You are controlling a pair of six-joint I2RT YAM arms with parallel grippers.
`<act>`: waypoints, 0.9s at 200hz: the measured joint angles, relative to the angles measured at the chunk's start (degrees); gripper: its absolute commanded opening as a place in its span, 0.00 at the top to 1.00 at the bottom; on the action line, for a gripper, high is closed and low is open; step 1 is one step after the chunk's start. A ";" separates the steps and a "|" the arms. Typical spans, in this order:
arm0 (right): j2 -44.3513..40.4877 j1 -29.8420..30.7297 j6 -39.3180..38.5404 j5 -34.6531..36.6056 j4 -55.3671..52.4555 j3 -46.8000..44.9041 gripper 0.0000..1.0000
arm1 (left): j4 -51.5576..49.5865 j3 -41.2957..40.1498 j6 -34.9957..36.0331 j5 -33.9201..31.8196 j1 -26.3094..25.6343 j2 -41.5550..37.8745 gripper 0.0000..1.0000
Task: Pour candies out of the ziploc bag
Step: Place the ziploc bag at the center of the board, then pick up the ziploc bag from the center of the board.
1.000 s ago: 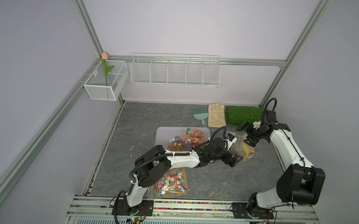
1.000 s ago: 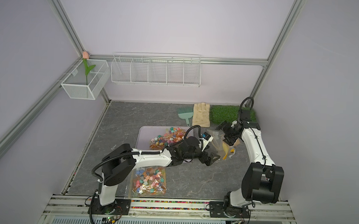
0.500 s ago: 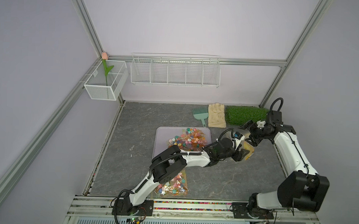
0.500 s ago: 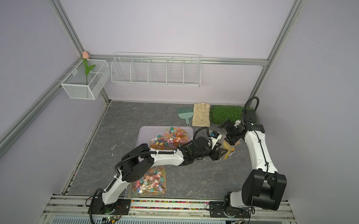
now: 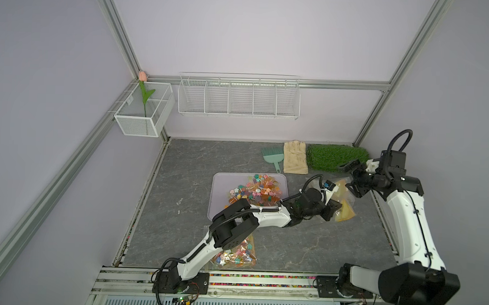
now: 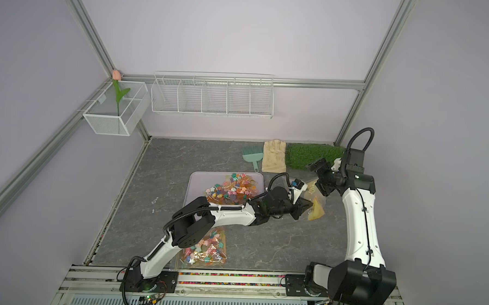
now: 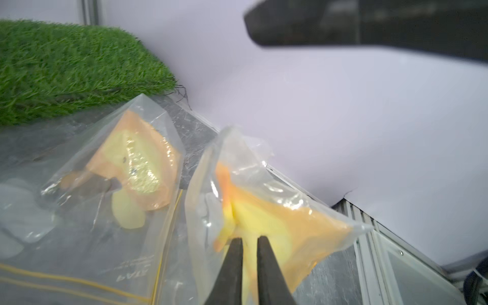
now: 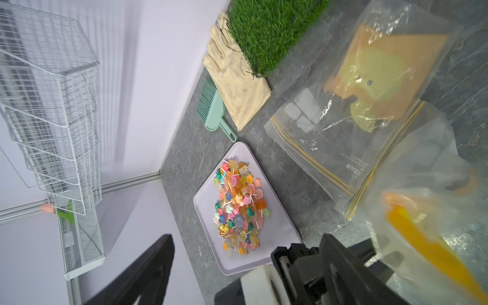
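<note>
The black fingers of my left gripper (image 7: 248,241), nearly pressed together, pinch a crumpled clear plastic bag (image 7: 277,211). The left wrist view shows this closest, and the bag's yellow-orange contents are blurred. My right gripper (image 5: 353,177) hangs spread wide. The multicoloured candies (image 5: 257,189) are piled on a lavender tray (image 5: 219,186) in the middle of the grey table (image 5: 197,162), beside my left wrist. More fill a ziploc bag (image 5: 238,257) at its front edge, half hidden under my arm.

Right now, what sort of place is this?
Most likely a robot test cell, not a home: plain walls on an aluminium frame, a left arm and right arm bolted to a front rail, and staged props such as a grass mat and a tray of candies.
</note>
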 measured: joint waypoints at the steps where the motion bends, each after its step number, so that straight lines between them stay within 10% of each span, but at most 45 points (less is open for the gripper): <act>1: -0.09 0.00 0.00 0.04 0.00 0.07 0.11 | 0.02 0.07 0.07 0.04 -0.02 0.00 0.45; 20: -2.08 -0.04 0.00 0.74 -0.07 1.29 0.11 | -0.63 1.75 -0.63 1.03 -0.28 0.31 0.00; 85: -5.79 -0.04 -0.24 1.14 -0.07 0.96 0.11 | 1.18 -7.91 -3.06 -2.71 1.07 -4.57 0.01; 180: -8.26 8.13 -8.00 -0.28 1.22 2.93 0.11 | -6.34 -24.46 -6.03 -9.51 12.46 -33.86 0.01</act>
